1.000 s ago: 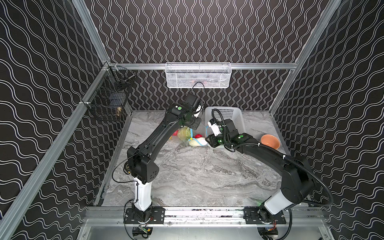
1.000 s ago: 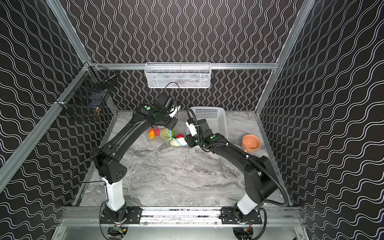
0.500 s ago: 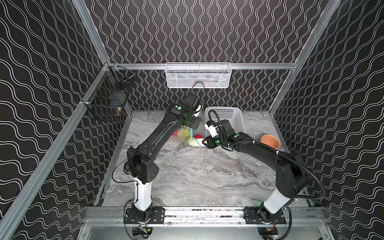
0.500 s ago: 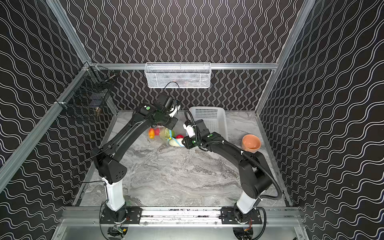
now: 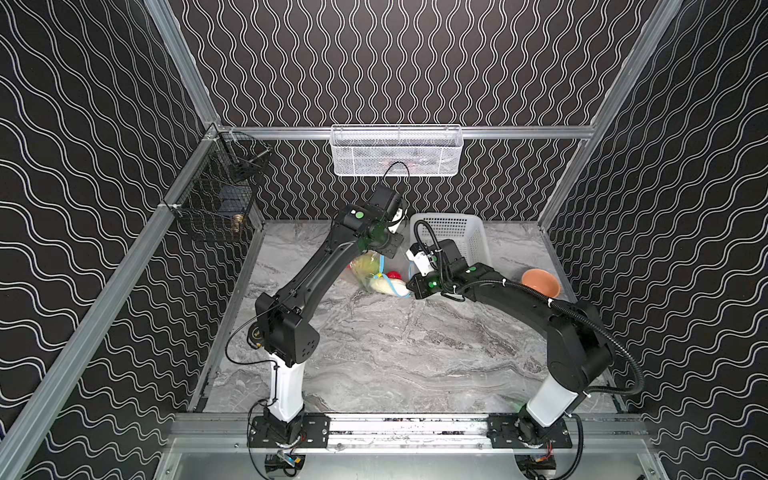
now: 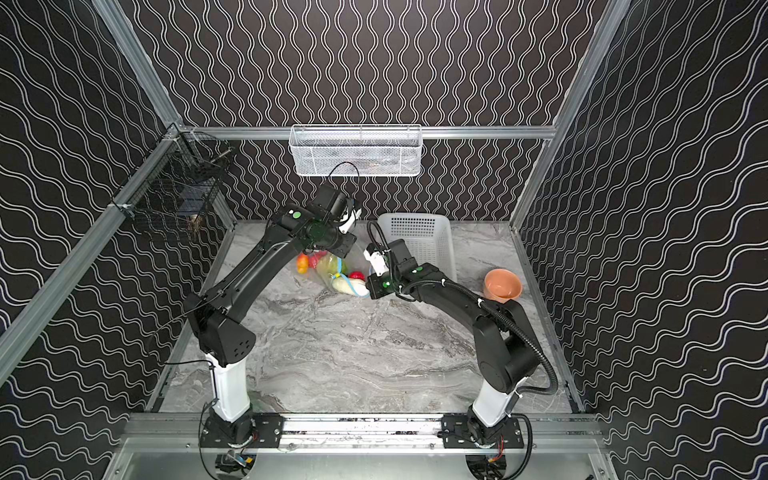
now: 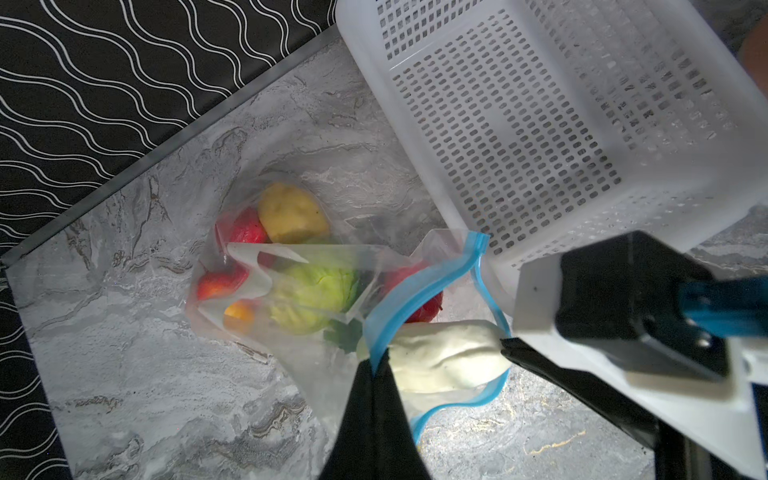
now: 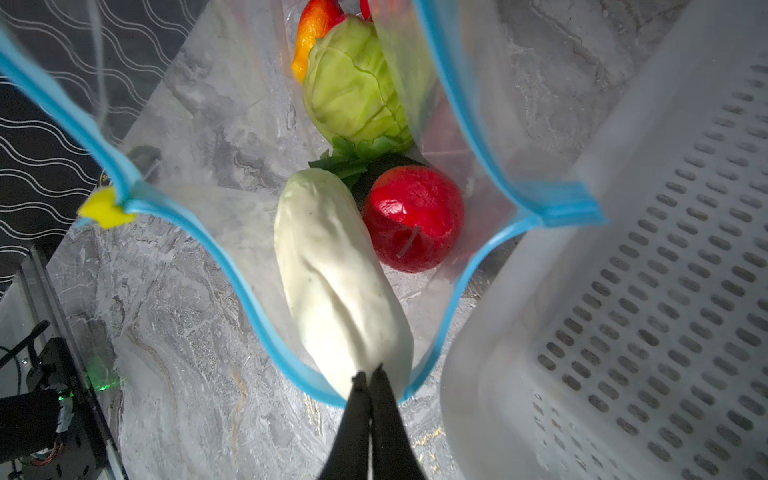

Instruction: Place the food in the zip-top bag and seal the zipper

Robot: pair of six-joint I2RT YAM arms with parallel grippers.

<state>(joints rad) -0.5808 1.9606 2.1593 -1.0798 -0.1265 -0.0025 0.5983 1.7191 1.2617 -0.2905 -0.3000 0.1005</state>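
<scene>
Back-centre of both top views, just left of the white basket [image 5: 457, 232], is where it's all happening. Starting at the jaws: the left gripper [image 7: 374, 368] has its jaws clenched on the zipper [image 7: 419, 286], pinching one blue lip and holding it up off the counter [image 5: 395, 340]. My read is that's purely to prop the mouth of the zip-top bag [image 7: 316, 382] open so food can go in.

The right gripper [image 8: 369, 376] has its jaws pressed fully together, tips right at the near end of the white long vegetable [image 8: 332, 282], where the bag's other lip runs under it. I can't tell if they've nipped that lip or are only touching the veg, since nothing shows between them. Looks to me like a nudge to get the veg past the rim.

Going outward, the veg lies lengthwise in the mouth with its tail end about level with the blue strip, so I'd call it not quite in. Touching it is a red piece [image 8: 413, 218], and a dark oval [image 8: 382, 166] peeks out behind. Further in come the green cabbage [image 8: 353, 91], the yellow-orange fruit [image 8: 305, 45], the yellow potato [image 7: 293, 214] and the other red pieces [image 7: 245, 230].

The bag itself is clear and crinkly, lying on its side. The yellow slider tab [image 8: 106, 212] sits at one end of the strip, so the zipper's wide open and sealing isn't started. The basket's just beside the mouth. The orange bowl [image 5: 536, 286] is well apart, off to the right.
</scene>
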